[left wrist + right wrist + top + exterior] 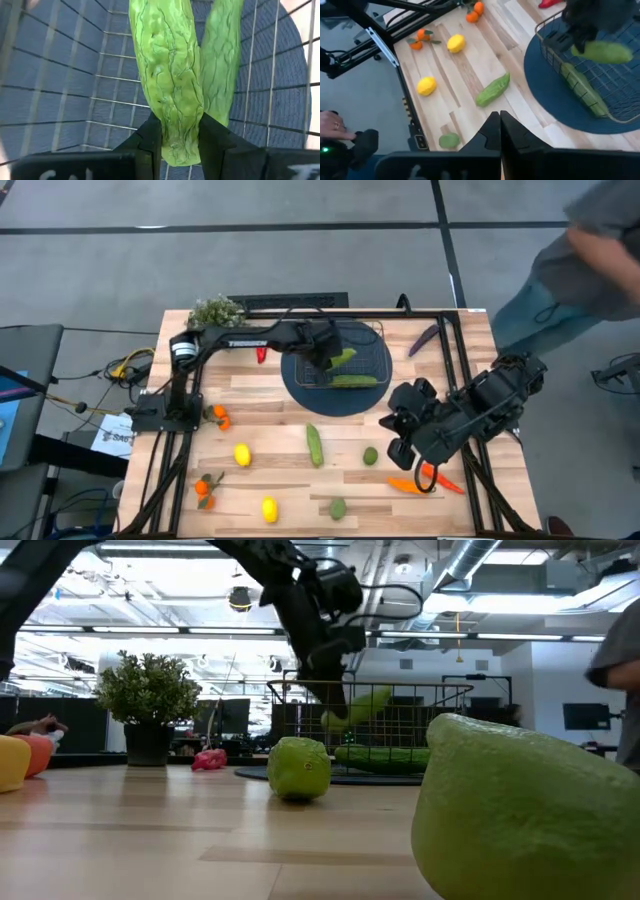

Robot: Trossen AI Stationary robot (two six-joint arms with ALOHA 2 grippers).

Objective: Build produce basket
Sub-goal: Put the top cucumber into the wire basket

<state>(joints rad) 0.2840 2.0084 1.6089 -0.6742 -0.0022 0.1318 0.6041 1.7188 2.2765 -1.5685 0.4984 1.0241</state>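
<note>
The wire basket [372, 340] stands on a round dark blue mat [300, 395] at the table's far middle. One green cucumber [355, 381] lies on its grid floor. My left gripper [324, 356] reaches in from the left, shut on a second green cucumber [342, 357], which is just above the lying one [220, 60]. My right gripper [400, 452] hovers shut and empty over the table's right side, with its fingers [499, 131] together. Loose produce lies on the near half of the table: a cucumber [315, 444], two limes [370, 456], two lemons [242, 454]. My left gripper pinches the cucumber near its one end [176, 142] between its two fingers [150, 140]. The fingers slant down from the table's left. The cucumber sticks out sideways from the fingertips, rising to the right. It hangs tilted [360, 705] inside the basket's rim, clear of the grid floor.
A leafy plant [216, 311] stands at the far left corner, with a red pepper [261, 353] beside the mat. An eggplant [423, 340] lies right of the basket. A carrot [408, 485] and small oranges [205, 488] lie near the front. A person [590, 260] stands beyond the far right corner.
</note>
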